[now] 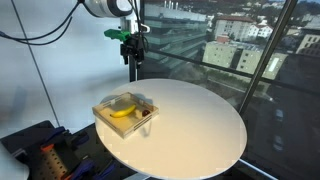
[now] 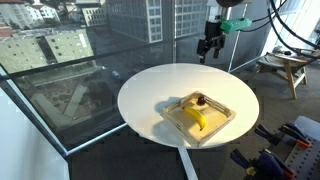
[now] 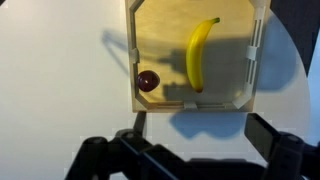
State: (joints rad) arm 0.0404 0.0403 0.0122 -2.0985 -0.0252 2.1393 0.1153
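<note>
My gripper hangs high above the far part of the round white table, open and empty; it also shows in an exterior view. In the wrist view its two dark fingers stand wide apart with nothing between them. A square wooden tray sits near the table's edge, well below and apart from the gripper. It holds a yellow banana and a dark red round fruit. From the wrist I see the tray, the banana and the round fruit.
The table stands beside tall windows over a city. A wooden chair stands behind it. Dark equipment with orange parts sits by the table's near side, also in an exterior view.
</note>
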